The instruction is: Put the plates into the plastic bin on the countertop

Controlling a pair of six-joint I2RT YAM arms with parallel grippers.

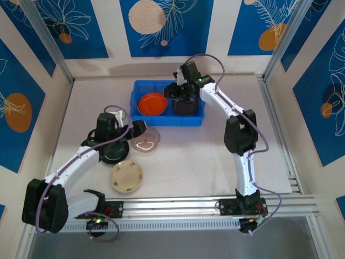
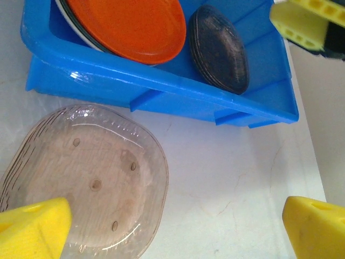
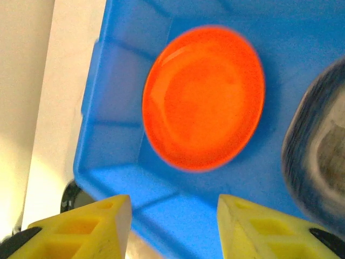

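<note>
orange plate (image 3: 204, 97) and a dark plate (image 2: 218, 48) lie in the blue bin (image 2: 178, 91); i see my right gripper (image 3: 172, 221) above them, jaws parted and empty. my left gripper (image 2: 178, 224) gapes wide over a smoky plate (image 2: 91, 178) on the countertop (image 2: 232, 178)

Wide-spread left end effector (image 2: 175, 231); right end effector (image 3: 173, 226) ajar, empty.
</note>
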